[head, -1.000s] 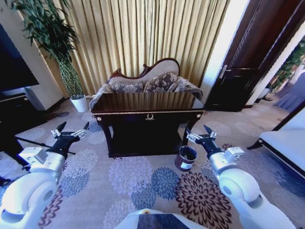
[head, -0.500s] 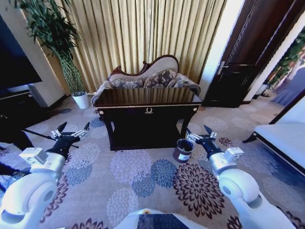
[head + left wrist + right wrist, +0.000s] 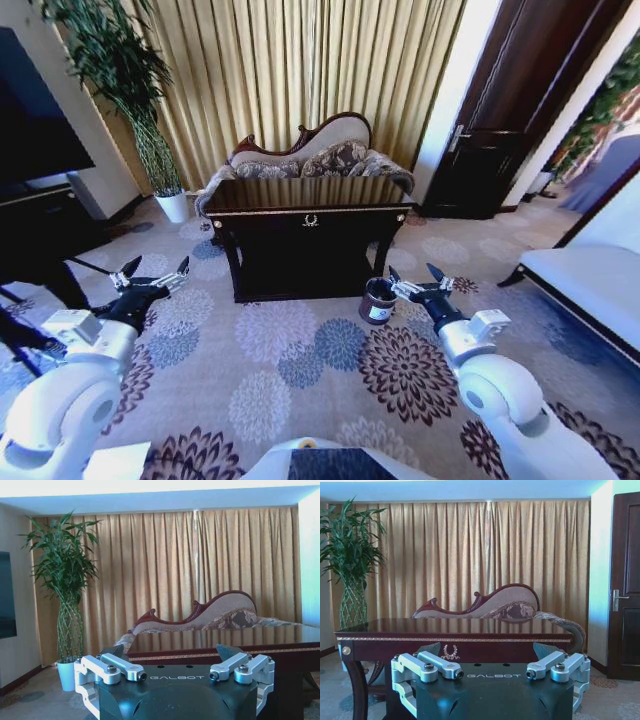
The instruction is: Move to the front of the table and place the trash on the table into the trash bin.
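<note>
The dark glossy table [image 3: 309, 194] with gold trim stands ahead across the patterned carpet, and I am facing its front. It also shows as the table [image 3: 455, 627] seen edge-on and the table [image 3: 235, 640]. The trash is out of view; I cannot make any out on the reflective top. The small dark trash bin [image 3: 378, 300] with a white label sits on the floor by the table's front right leg. My right gripper [image 3: 415, 279] hangs open just right of the bin. My left gripper [image 3: 152, 271] is held open over the carpet, left of the table. The left gripper [image 3: 170, 652] and right gripper [image 3: 487, 650] hold nothing.
A curved sofa [image 3: 310, 160] stands behind the table before gold curtains. A tall plant in a white pot [image 3: 172, 208] is at the back left, a dark TV cabinet [image 3: 40, 225] at the left, a dark door [image 3: 490, 150] at the back right, and a white seat [image 3: 590, 285] at the right.
The whole picture has shifted: the table and bin now look smaller and farther up the view, with more carpet before me. Both arms keep the same open pose.
</note>
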`<state>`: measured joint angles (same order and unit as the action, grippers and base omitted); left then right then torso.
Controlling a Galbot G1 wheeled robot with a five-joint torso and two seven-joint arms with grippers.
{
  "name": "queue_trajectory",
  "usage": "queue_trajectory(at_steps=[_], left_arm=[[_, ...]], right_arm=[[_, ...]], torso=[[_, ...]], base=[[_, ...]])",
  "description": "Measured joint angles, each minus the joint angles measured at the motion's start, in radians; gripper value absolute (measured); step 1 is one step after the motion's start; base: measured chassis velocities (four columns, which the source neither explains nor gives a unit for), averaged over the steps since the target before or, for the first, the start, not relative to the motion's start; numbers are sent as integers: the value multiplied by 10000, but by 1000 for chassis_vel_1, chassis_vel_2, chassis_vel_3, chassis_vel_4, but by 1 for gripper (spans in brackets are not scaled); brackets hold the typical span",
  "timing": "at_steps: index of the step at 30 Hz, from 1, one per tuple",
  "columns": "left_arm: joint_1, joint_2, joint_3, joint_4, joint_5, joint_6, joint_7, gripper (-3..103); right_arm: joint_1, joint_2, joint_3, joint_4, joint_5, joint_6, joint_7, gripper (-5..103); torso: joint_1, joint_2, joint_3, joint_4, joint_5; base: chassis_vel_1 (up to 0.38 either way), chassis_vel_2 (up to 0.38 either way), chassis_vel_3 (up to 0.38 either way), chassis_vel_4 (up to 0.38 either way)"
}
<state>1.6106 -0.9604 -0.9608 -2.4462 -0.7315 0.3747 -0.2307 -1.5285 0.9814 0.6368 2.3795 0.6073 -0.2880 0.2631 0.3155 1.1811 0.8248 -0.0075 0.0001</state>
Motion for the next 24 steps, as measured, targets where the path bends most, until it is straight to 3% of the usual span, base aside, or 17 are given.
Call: queue_trajectory(at_steps=[12,20,24], left_arm=[[43,-23,-2,11,15,-134,45,100],[141,-208,36,-3,34,-200,51,100],[236,-346,60,39,33,-634,306,100]], right_arm=[[19,-2,-62,-53,-58,42,-21,100],[-23,66,-254,-234,-355,316,-56,100],[-64,174,-329,-189,-416,319,-54,100]], torso=[[-4,3,-2,0,-3],[3,-2,2,-1,4],[4,-1,2,1,-2]], base=[[192,-166,-179,158],[10,-42,-16,54],[0,0,0,0]])
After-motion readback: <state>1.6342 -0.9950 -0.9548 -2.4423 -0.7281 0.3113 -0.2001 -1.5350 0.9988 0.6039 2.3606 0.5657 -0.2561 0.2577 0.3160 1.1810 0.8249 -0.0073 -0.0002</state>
